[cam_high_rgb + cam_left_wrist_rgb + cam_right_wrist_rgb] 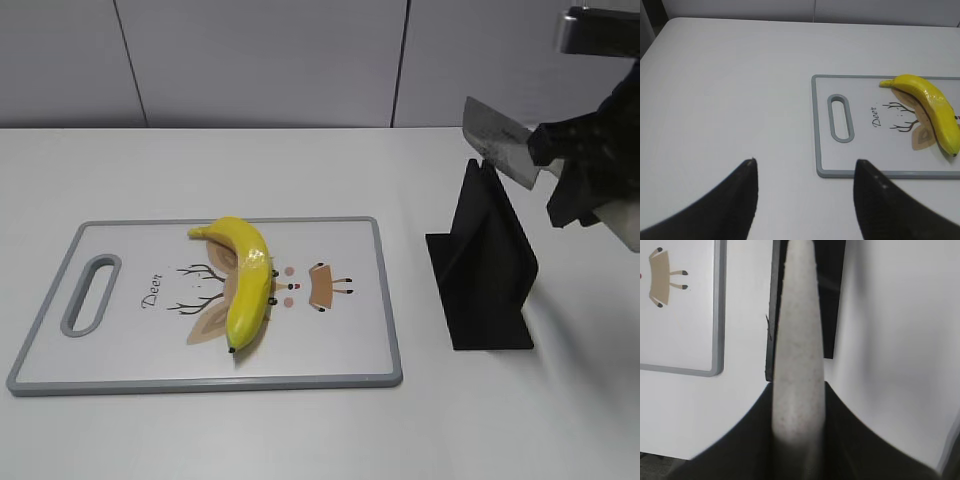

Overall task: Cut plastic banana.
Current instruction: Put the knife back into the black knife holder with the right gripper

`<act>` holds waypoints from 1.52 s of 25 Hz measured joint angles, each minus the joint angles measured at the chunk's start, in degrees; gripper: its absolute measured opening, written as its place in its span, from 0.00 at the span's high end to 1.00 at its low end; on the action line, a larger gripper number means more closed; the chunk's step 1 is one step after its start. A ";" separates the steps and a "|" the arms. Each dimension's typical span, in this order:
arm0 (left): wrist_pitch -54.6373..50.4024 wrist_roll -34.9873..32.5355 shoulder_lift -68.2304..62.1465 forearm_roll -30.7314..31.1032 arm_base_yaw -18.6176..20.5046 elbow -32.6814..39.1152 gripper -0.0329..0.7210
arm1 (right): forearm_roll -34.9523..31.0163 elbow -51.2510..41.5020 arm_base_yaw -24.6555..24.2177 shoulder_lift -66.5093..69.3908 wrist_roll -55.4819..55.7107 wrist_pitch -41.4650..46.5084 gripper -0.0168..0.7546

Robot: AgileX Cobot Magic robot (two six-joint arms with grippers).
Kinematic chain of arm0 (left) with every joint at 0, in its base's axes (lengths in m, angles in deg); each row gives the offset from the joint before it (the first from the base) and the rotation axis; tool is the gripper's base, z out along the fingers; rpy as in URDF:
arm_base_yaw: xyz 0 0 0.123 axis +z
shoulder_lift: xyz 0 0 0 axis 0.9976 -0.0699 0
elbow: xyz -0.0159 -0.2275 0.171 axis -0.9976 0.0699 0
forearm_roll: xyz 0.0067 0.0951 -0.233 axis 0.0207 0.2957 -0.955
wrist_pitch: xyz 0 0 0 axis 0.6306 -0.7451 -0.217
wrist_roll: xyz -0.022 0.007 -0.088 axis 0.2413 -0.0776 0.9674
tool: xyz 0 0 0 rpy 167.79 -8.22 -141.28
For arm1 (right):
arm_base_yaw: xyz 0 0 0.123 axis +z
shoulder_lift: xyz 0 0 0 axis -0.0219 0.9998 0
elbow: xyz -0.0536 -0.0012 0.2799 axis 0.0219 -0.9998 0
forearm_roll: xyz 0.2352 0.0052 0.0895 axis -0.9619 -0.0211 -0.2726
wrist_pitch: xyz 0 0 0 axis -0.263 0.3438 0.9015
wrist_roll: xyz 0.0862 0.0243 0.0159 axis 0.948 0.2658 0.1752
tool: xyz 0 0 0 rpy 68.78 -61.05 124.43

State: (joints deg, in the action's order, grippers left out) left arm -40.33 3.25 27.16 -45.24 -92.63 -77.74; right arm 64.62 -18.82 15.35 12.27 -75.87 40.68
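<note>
The plastic banana [246, 280] is glossy yellow with dark tips and lies on the grey-rimmed white cutting board [381, 300], over its deer drawing. It also shows at the right edge of the left wrist view [932, 105]. My right gripper [560, 170] is shut on a toy knife [497, 142] by its pale speckled handle [797, 355] and holds it in the air above the black knife stand [487, 265]. My left gripper [805, 172] is open and empty over bare table, left of the board's handle slot [840, 118].
The black knife stand sits right of the board and shows under the handle in the right wrist view [832, 295]. The board's rim [717, 330] is at that view's left. A grey panelled wall [260, 60] runs behind the white table.
</note>
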 joint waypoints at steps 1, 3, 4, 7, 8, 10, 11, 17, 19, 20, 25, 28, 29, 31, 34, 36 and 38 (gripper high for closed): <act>0.00 0.00 0.00 0.00 0.00 0.00 0.18 | -0.18 0.00 0.00 0.26 0.00 0.00 0.76; 0.00 0.00 0.00 0.00 0.00 0.00 0.18 | -0.77 -0.06 0.00 0.39 0.00 0.00 0.76; 0.00 0.00 0.00 0.00 0.00 0.00 0.18 | -1.06 -0.06 0.00 0.39 0.00 0.00 0.76; 0.00 0.00 0.00 0.00 0.00 0.00 0.18 | -1.42 -0.06 0.00 0.39 0.00 0.00 0.76; 0.00 0.00 0.00 0.00 0.00 0.00 0.18 | -1.56 -0.06 0.00 0.39 0.00 0.00 0.76; 0.00 0.00 0.00 0.00 0.00 0.00 0.18 | -2.11 -0.06 0.00 0.39 0.00 0.00 0.76; 0.00 0.00 0.00 0.00 0.00 0.00 0.18 | -2.22 -0.06 0.00 0.44 0.00 0.00 0.76; 0.00 0.00 0.00 0.00 0.00 0.00 0.18 | -2.37 -0.06 0.00 3.19 0.00 1.67 0.76; 0.00 0.00 0.00 0.00 0.00 0.00 0.18 | -3.00 -0.06 0.00 4.49 0.00 2.61 0.76; 0.00 0.00 0.00 0.00 0.00 0.00 0.18 | -3.22 -0.06 0.00 4.94 0.00 2.81 0.76; 0.00 0.00 0.00 0.00 0.00 0.00 0.18 | -3.75 -0.06 0.00 5.34 0.15 2.87 0.76; 0.00 0.00 0.00 0.00 0.00 0.00 0.18 | -3.80 -0.06 0.00 5.36 0.15 2.83 0.76; 0.00 0.00 0.00 0.00 0.00 0.00 0.18 | -3.81 -0.06 0.00 5.36 0.15 2.83 0.76; 0.00 0.00 0.00 0.00 0.00 0.00 0.18 | -4.00 -0.06 0.00 5.36 0.15 3.00 0.76; 0.00 0.00 0.00 0.00 0.00 0.00 0.18 | -4.29 -0.06 0.00 5.36 0.10 4.18 0.64; 0.00 0.00 0.00 0.00 0.00 0.00 0.18 | -4.42 -0.06 0.00 5.36 0.10 4.30 0.52; 0.00 0.00 0.00 0.00 0.00 0.00 0.18 | -4.42 -0.06 0.00 5.36 0.10 4.35 0.41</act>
State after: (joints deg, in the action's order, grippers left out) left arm -40.33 3.25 27.16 -45.24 -92.63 -77.74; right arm 60.20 -18.89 15.35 17.63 -75.77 45.04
